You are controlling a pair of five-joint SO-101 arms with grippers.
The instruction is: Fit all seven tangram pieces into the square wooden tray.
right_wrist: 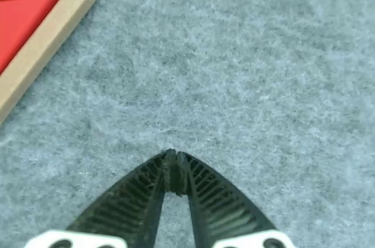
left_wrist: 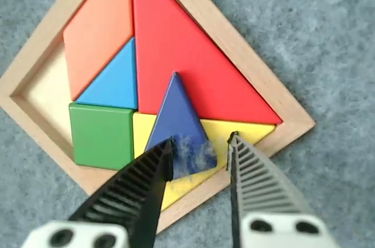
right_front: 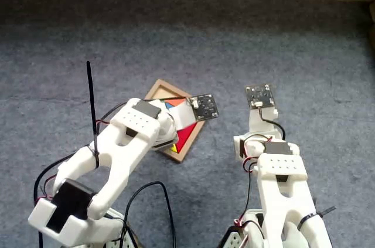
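Observation:
The square wooden tray lies cornerwise on the carpet and holds orange, red, light blue, green and yellow pieces. Pale bare wood shows at one corner. A dark blue triangle rests on top of the yellow and red pieces. My left gripper straddles the triangle's base and is open: one finger touches a corner, and a thin gap shows at the other finger. My right gripper is shut on nothing, low over bare carpet beside the tray's edge. In the high view, the left arm covers much of the tray.
Grey carpet surrounds the tray on all sides. The right arm stands to the tray's right with open carpet between them. A thin black rod stands upright to the left arm's left. Cables trail near the arm bases.

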